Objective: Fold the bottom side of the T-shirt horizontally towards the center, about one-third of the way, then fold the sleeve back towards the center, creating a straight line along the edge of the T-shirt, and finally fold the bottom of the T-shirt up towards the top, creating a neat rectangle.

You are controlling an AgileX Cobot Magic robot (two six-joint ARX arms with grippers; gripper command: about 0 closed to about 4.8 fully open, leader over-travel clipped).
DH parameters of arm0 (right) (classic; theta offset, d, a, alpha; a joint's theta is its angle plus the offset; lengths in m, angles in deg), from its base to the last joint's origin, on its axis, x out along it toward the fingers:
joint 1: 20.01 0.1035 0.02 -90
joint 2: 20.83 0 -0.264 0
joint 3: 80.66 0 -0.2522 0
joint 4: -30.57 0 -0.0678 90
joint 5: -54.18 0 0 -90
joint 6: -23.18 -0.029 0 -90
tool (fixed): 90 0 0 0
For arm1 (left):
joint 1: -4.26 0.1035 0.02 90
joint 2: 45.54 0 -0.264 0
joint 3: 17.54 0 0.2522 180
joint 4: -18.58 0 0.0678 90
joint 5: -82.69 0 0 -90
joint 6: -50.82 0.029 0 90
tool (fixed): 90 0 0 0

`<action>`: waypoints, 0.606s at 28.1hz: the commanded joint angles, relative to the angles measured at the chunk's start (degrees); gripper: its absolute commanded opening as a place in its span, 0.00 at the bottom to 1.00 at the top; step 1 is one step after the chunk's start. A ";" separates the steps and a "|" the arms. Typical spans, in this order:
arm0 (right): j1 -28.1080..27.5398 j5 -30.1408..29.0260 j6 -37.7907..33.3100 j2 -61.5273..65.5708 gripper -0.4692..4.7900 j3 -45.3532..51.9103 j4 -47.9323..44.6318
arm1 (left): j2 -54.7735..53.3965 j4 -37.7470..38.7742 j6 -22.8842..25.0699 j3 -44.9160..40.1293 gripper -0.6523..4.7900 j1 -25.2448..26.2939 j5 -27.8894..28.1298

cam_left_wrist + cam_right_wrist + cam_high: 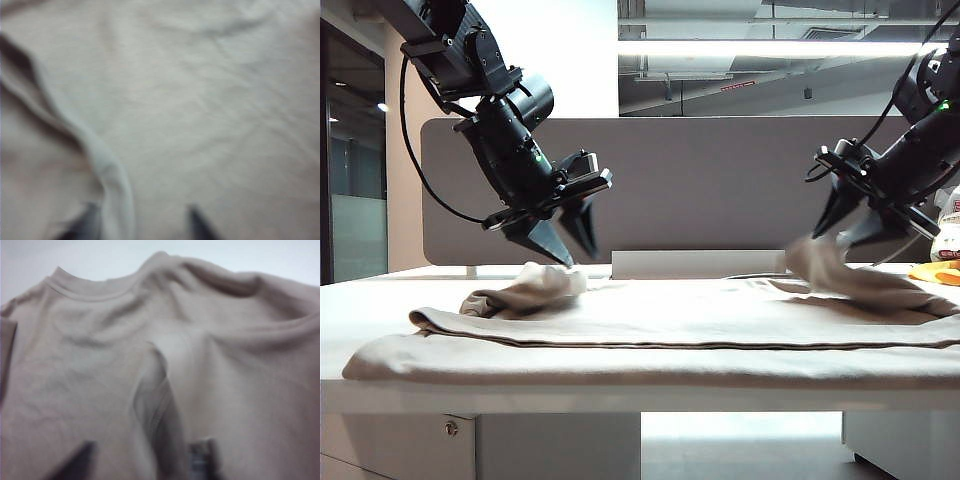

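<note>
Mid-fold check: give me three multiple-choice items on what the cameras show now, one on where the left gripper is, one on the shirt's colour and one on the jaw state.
1. The left gripper is:
A. just above bunched cloth at the left end of the T-shirt
B. resting on bare table
C. right next to the right gripper

2. The T-shirt is:
A. navy
B. red
C. beige

3. The left gripper's jaws are:
A. clamped shut on the hem
B. apart
C. out of every view

Answers:
1. A: the exterior view shows it pointing down over the cloth bump on the left, far from the right gripper.
2. C: all three views show plain beige cloth.
3. B: the left wrist view shows two dark fingertips well apart over the cloth.
</note>
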 commanded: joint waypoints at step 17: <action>-2.16 -3.76 3.17 -0.90 0.67 -0.35 10.08 | 2.05 5.70 -1.07 0.24 0.85 2.64 1.66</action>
